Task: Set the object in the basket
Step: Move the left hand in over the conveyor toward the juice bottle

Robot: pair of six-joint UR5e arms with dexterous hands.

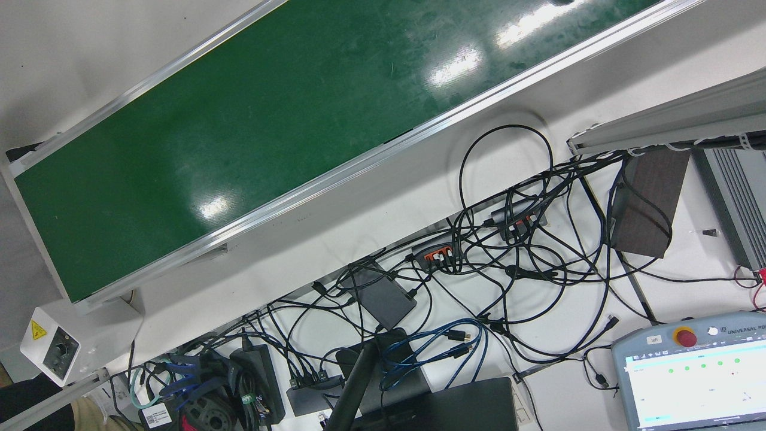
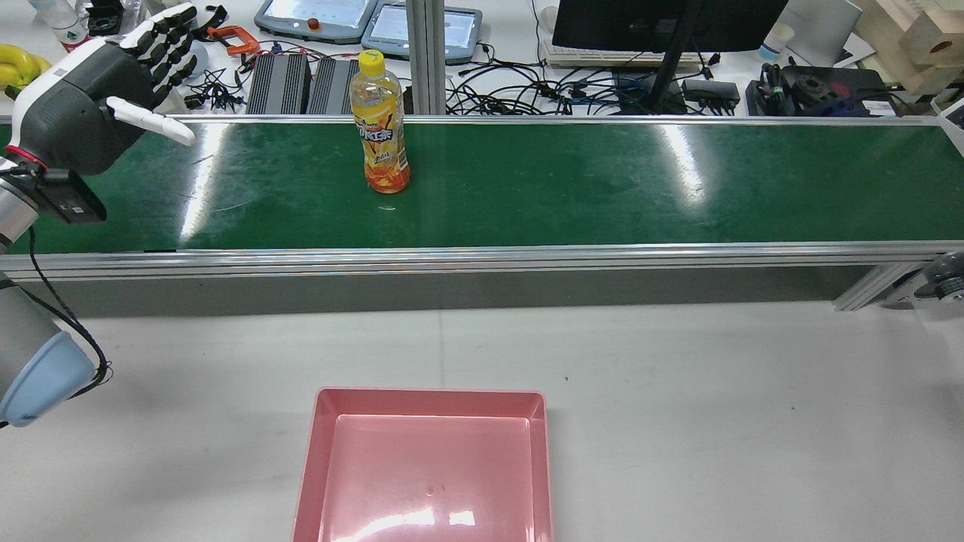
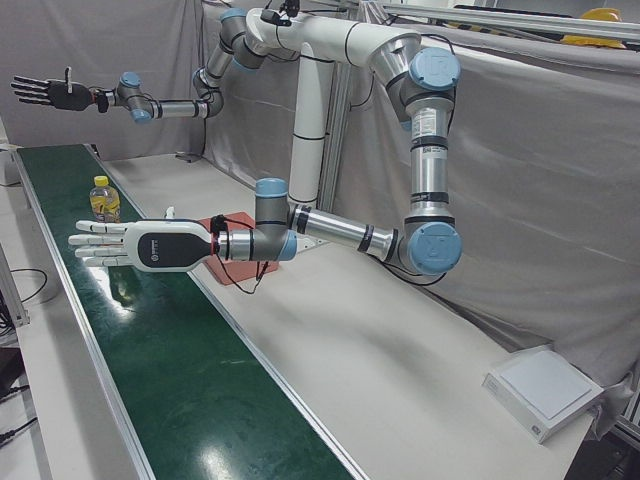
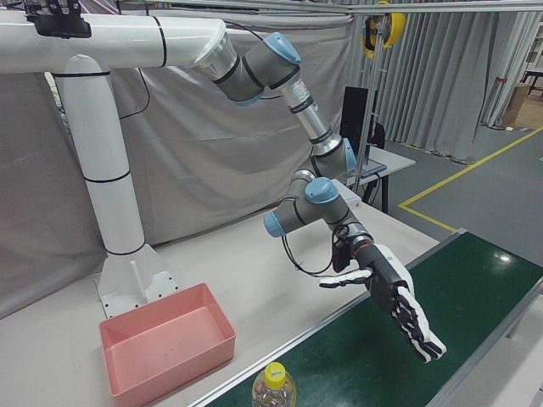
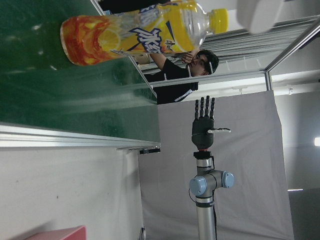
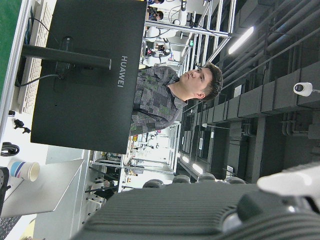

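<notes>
The bottle [image 2: 382, 124] is a clear plastic one with a yellow cap, a yellow and orange label with fruit pictures, and an orange drink inside. It stands upright on the green conveyor belt [image 2: 572, 184], well apart from the left robot hand [image 2: 113, 90] and toward its inner side — nothing touches it. In the left hand view the bottle [image 5: 140, 32] fills the top of the picture.

The left robot hand is released: its fingers are stretched and spread, and it holds nothing. It hovers above the belt, palm on edge, as the left-front view [image 3: 135, 247] shows. The right robot hand [image 3: 45, 92] is also released, with straight fingers apart, raised high over the far end of the belt and far from the bottle.

The pink basket [image 2: 425, 467] is empty and sits on the white counter [image 2: 715, 421], on the robot's side of the belt, nearer than the bottle and lower than both hands.

The belt has aluminium rails [image 2: 482, 256] and shows glare from lamps. Behind it lie many black cables [image 1: 514, 239], a teach pendant [image 1: 694, 377] and a monitor [image 2: 663, 22]. Grey curtains [image 3: 560, 200] close the room behind the arms.
</notes>
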